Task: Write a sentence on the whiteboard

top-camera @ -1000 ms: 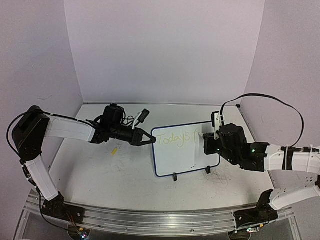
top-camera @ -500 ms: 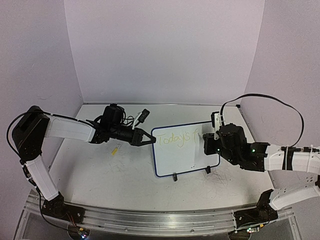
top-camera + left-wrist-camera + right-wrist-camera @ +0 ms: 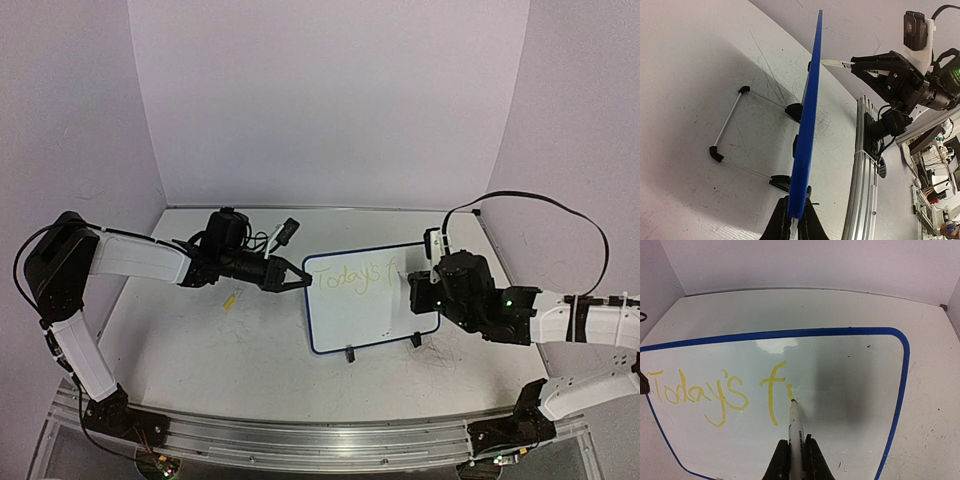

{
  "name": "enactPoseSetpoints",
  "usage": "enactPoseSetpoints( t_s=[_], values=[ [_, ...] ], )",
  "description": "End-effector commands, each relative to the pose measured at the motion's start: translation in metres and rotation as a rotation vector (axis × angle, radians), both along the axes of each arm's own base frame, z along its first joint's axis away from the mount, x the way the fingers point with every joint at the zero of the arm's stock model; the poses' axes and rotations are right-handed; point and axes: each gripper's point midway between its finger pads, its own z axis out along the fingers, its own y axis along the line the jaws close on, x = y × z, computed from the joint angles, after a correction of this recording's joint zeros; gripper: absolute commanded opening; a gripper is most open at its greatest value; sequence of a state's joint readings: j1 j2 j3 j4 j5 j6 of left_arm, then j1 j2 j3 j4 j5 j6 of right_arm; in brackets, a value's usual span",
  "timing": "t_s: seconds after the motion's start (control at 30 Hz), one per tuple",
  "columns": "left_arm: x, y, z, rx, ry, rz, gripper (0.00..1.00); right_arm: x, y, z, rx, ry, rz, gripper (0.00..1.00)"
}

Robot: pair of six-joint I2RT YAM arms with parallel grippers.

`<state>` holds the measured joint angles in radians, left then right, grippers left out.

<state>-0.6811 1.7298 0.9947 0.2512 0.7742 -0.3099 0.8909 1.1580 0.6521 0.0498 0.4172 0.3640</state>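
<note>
The whiteboard (image 3: 370,300) stands upright on two black feet mid-table; it fills the right wrist view (image 3: 850,390) and shows edge-on in the left wrist view (image 3: 807,115). The sentence (image 3: 715,390) reads "Today's f" in yellow, with a short fresh stroke after the f; it also shows in the top view (image 3: 345,275). My right gripper (image 3: 794,450) is shut on a white marker (image 3: 795,425), its tip touching the board at that stroke. My left gripper (image 3: 792,222) is shut on the board's left edge; it also shows in the top view (image 3: 295,277).
The board's wire stand (image 3: 735,132) rests on the table behind it. A small yellow item (image 3: 230,299) lies on the table below the left arm. Grey scribble marks cover the tabletop (image 3: 440,360). The metal rail (image 3: 300,435) runs along the near edge.
The right arm has shifted very slightly right and down at the board. The left arm and the board have not moved.
</note>
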Motion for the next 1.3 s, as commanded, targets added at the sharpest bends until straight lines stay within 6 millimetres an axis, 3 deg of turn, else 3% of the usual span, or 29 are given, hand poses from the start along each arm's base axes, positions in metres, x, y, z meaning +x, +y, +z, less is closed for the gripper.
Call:
enactPoseSetpoints(
  t_s=[0.0,0.37,0.93,1.27],
  values=[
    [0.007,0.0,0.008,0.004,-0.016,0.014,0.0,0.007,-0.013,0.011,-0.003,-0.037,-0.077,0.0],
    [0.005,0.0,0.008,0.003,-0.015,0.01,0.0,0.018,-0.01,0.027,0.019,-0.086,-0.089,0.0],
    [0.005,-0.001,0.007,0.004,-0.014,0.007,0.0,0.026,-0.008,0.035,0.026,-0.108,-0.088,0.0],
    [0.005,-0.001,0.009,0.002,-0.016,0.007,0.0,0.014,-0.011,0.008,0.018,-0.035,-0.051,0.0]
  ],
)
